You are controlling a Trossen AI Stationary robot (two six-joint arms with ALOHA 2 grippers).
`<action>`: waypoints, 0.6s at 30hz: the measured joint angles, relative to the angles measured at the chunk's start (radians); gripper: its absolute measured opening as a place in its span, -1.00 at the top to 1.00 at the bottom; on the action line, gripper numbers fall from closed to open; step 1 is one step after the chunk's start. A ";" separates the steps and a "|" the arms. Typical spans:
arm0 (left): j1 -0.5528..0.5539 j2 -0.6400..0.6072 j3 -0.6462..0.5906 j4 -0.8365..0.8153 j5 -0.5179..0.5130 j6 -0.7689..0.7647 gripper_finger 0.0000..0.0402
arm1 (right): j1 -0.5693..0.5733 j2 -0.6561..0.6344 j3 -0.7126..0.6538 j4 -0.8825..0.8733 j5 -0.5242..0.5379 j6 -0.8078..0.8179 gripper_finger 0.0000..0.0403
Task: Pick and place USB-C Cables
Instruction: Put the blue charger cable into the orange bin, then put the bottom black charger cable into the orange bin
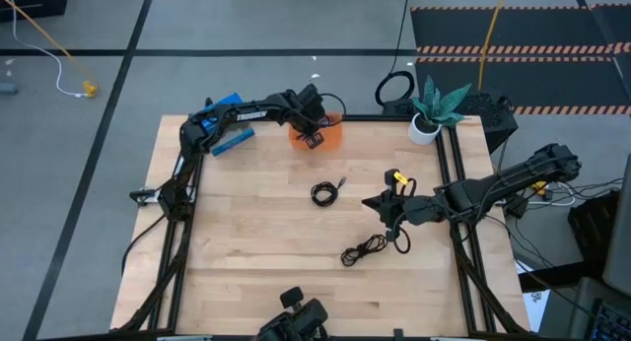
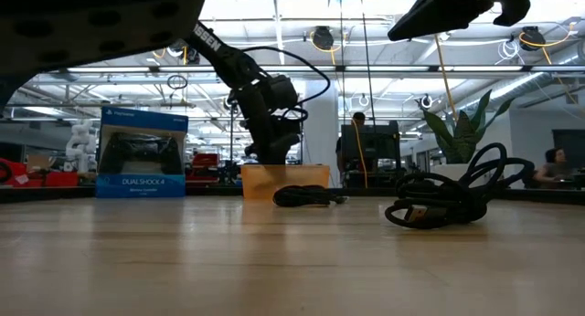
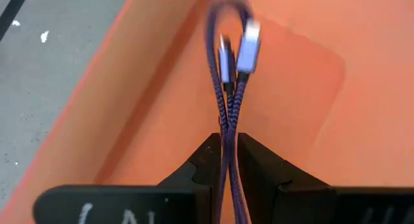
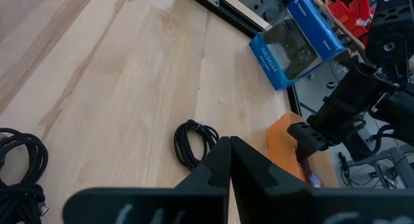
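Observation:
My left gripper (image 1: 314,136) is over the orange bin (image 1: 333,136) at the table's far edge, shut on the purple-blue cable (image 3: 228,88). The low view shows it (image 2: 271,142) just above the bin (image 2: 315,177). The black round coil (image 1: 323,192) lies flat mid-table. The black loose tangle (image 1: 365,249) lies nearer the near edge. My right gripper (image 1: 380,204) hovers shut between the two and touches nothing. Its wrist view shows the coil (image 4: 194,144) and the tangle (image 4: 19,175). My left gripper (image 3: 226,141) pinches the purple-blue cable between its two fingers, two strands side by side (image 3: 226,120). The fingers point down into the bin. The folded end with both connectors (image 3: 248,48) hangs below the fingertips over the bin's floor. Whether it touches the floor, I cannot tell.
A blue DualShock box (image 1: 229,126) stands left of the bin at the far edge. A potted plant (image 1: 434,109) is at the far right corner. A yellow piece (image 1: 397,177) sits beside my right arm. Bare wood (image 1: 246,233) lies left of the coil.

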 joint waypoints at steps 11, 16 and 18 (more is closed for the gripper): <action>-0.001 -0.017 0.000 -0.003 -0.003 -0.019 0.71 | 0.000 0.000 0.000 0.000 0.000 0.000 1.00; -0.014 -0.099 0.001 -0.009 -0.003 -0.026 0.71 | 0.000 0.000 0.000 0.000 0.000 0.006 1.00; -0.027 -0.141 0.001 -0.019 -0.003 -0.022 0.71 | 0.000 0.000 0.000 0.006 0.001 0.015 1.00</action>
